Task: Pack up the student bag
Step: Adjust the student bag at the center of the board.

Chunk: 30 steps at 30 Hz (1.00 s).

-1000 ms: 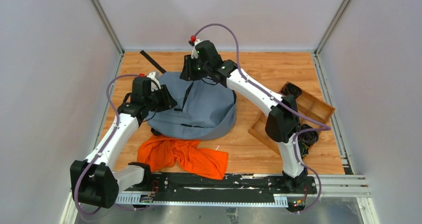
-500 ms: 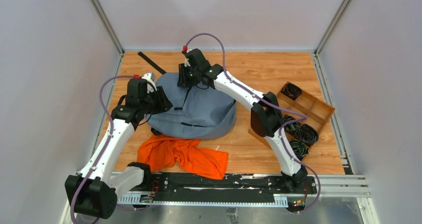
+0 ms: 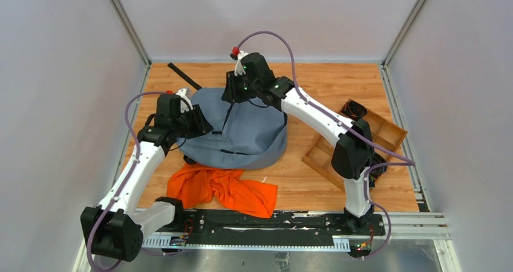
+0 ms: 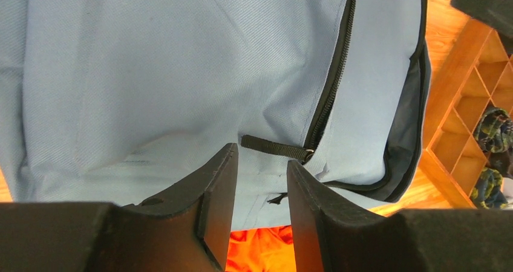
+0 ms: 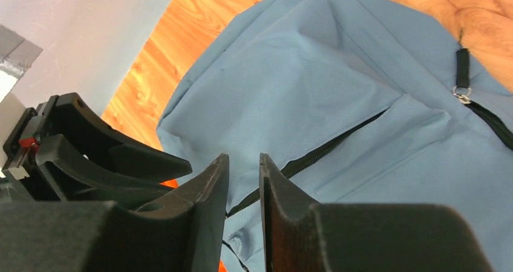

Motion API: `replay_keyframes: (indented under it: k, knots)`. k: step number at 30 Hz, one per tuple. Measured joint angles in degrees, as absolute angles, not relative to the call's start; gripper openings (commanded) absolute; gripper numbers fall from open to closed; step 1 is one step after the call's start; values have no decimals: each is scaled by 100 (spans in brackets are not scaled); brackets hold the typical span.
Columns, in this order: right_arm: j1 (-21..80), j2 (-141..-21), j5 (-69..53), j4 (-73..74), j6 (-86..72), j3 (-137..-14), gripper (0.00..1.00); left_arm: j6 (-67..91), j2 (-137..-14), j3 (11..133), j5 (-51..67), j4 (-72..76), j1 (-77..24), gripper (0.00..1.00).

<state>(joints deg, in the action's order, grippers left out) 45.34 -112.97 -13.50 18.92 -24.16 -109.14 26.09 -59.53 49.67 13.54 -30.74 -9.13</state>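
Note:
The student bag (image 3: 242,133) lies flat mid-table, grey-blue with black zippers. My left gripper (image 3: 202,126) hovers over its left edge. In the left wrist view the bag (image 4: 181,72) fills the frame and my left gripper (image 4: 261,157) is open and empty, just short of a black zipper pull strap (image 4: 275,148). My right gripper (image 3: 233,95) is over the bag's far top edge. In the right wrist view my right gripper (image 5: 244,163) is open by a narrow gap and empty above the bag (image 5: 314,72) and its front zipper (image 5: 326,148).
An orange cloth (image 3: 224,187) lies crumpled just in front of the bag. A wooden divided tray (image 3: 369,133) with coiled cables (image 3: 357,110) sits at the right. A black strap (image 3: 184,74) lies on the floor at the back left. Grey walls close three sides.
My right arm swung left over the bag's top, then came back right to about where it was a second ago. My left arm shifted only slightly. The bag stayed put.

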Motion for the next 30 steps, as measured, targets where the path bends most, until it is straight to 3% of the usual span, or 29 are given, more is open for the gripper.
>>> replay_keyframes:
  k: [7,11,30]
  knots:
    - [4578,-11784,-1415,1817,-2414,-10892,15,2749,-6128,4967,1570,-2902,-913,44]
    - [4571,-12320,-1435,1896,-2397,-11004,13,2766,-6128,4967,1632,-2882,-913,45]
    - [4547,-10938,-1800,2108,-1750,-9815,30,2327,-6110,5131,1865,-3459,-926,49]
